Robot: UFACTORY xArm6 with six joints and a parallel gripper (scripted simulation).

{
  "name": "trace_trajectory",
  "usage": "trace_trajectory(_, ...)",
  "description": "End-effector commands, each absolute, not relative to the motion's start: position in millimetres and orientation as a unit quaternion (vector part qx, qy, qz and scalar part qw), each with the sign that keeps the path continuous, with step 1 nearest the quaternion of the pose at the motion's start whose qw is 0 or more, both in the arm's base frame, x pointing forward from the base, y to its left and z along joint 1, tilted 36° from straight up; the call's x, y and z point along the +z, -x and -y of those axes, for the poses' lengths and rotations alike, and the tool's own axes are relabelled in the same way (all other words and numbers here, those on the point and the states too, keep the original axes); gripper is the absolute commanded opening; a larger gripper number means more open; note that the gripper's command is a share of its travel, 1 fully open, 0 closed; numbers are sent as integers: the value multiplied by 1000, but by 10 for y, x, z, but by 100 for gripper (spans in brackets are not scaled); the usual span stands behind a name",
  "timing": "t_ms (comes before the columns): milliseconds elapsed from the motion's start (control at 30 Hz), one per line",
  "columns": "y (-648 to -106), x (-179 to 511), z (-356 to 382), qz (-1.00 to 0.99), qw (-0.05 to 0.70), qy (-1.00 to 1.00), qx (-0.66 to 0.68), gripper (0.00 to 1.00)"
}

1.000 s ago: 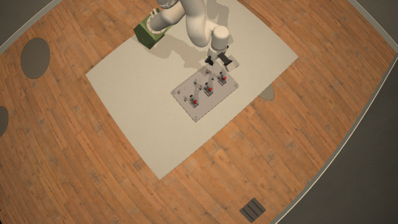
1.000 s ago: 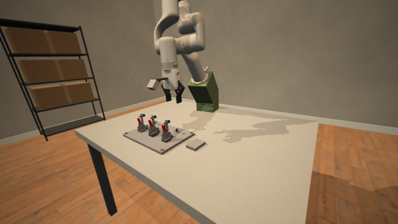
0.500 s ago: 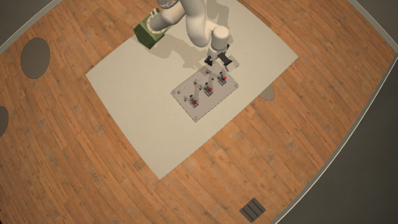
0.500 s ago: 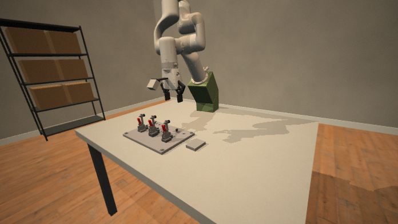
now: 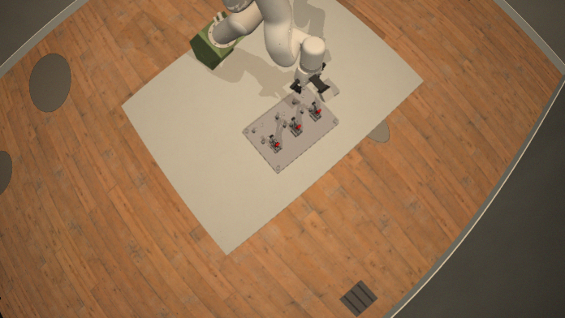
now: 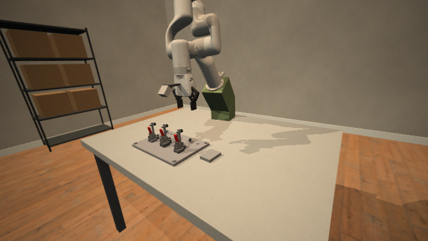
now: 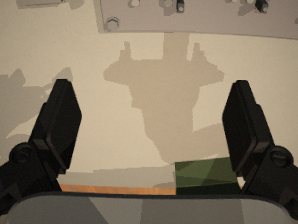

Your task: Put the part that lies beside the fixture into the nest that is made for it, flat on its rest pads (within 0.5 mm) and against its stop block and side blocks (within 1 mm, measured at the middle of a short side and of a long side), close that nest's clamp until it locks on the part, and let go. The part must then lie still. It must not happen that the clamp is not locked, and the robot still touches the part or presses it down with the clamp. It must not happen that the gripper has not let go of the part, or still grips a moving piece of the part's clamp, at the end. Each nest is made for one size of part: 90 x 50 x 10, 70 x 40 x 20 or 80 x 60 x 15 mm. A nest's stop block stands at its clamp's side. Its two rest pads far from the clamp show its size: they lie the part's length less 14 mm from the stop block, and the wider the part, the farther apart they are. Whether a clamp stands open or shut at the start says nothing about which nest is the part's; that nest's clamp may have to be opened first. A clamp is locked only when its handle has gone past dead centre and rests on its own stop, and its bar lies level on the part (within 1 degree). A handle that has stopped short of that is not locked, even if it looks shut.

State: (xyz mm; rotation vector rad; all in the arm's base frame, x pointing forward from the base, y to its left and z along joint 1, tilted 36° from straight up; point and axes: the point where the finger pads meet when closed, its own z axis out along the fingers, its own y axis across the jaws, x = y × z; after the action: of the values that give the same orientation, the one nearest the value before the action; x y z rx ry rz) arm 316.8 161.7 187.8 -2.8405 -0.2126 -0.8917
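Note:
The grey fixture plate lies on the table and carries three clamps with red handles. The part, a flat grey block, lies on the table beside the plate's right end. My gripper hangs high above the table behind the plate, open and empty, fingers pointing down. It also shows in the top view and the wrist view.
The arm's green base block stands at the table's far edge behind the gripper. A black shelf with brown boxes stands on the floor to the left. The table's front-left edge runs close to the fixture.

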Motion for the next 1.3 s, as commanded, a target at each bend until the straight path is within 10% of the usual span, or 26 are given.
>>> trace_trajectory(0, -3173, 1890, -1621, 71, 79, 948, -299, 100)
trace_trajectory(1267, -3174, 1891, -1668, 71, 78, 948, -299, 100)
